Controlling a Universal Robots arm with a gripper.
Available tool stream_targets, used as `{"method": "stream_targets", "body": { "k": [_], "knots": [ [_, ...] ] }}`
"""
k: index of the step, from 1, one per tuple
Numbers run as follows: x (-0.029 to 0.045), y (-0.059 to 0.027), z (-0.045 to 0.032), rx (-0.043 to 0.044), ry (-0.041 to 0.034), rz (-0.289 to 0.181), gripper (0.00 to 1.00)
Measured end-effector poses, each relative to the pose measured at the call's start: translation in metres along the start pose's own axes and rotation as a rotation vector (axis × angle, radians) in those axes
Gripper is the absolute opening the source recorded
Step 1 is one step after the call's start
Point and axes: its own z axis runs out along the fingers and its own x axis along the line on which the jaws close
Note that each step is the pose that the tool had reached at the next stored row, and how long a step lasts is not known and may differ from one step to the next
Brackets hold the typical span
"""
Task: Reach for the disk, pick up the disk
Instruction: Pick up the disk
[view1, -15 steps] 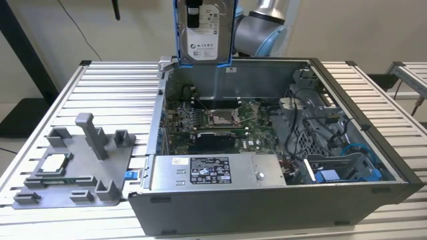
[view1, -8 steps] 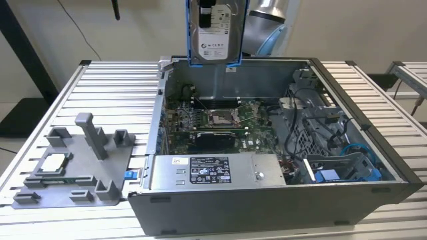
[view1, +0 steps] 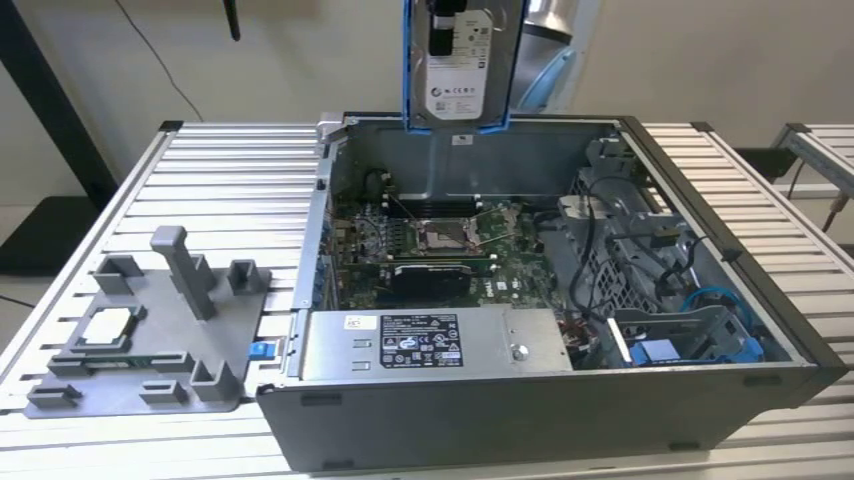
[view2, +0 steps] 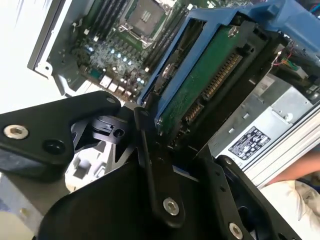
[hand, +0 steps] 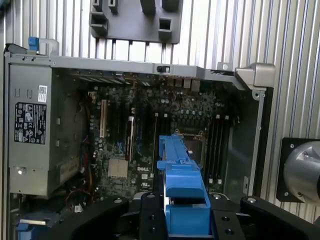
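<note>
The disk (view1: 458, 70) hangs upright at the top centre of the exterior view, label towards the camera, above the far side of the open case (view1: 534, 420). The claw (hand: 186, 212) is closed on it: in the first wrist view its black fingers (hand: 150, 215) press the blue bracket from both sides.

Across the exterior view, left to right:
- A grey fixture (view1: 147, 340) holding a small chip (view1: 107, 325) lies on the ribbed worktop (view1: 214, 170).
- The case follows, with the motherboard (view1: 441, 240) on its floor and a grey box (view1: 427, 342) at its near edge.
- A drive cage (view1: 667, 330) sits at lower right.

The pick looks done, since the disk seems to touch nothing but the claw. Holding it well likely calls for even pressure on the plastic bracket, which may flex. The disk should also hang plumb, off the case rim.
</note>
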Motion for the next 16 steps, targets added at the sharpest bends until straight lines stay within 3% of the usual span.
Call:
{"method": "stream_targets", "body": {
  "k": [16],
  "knots": [
    [0.0014, -0.0473, 0.0004, 0.0000, 0.0000, 0.000, 0.00]
  ]
}}
